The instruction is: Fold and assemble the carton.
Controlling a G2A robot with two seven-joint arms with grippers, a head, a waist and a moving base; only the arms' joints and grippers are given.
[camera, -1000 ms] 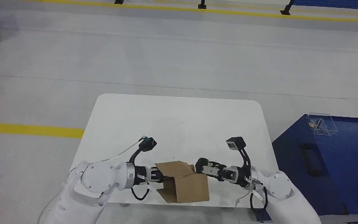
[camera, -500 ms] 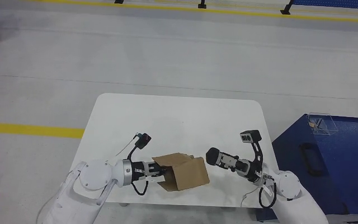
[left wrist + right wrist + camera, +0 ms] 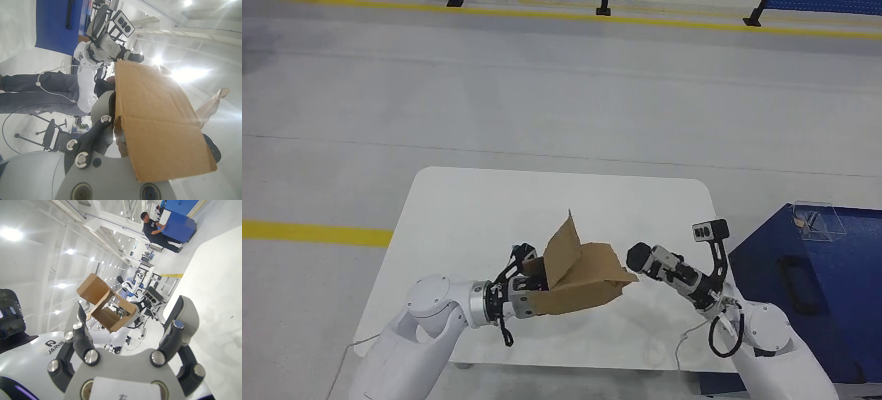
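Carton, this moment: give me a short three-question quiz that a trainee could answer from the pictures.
1. True or false: the carton is folded flat.
2. Which grips the carton? A) left gripper B) right gripper C) both
3. Fill in: the right gripper's fingers are ____.
Key: 1 false, it is opened out with one flap raised. 2 A. 3 open.
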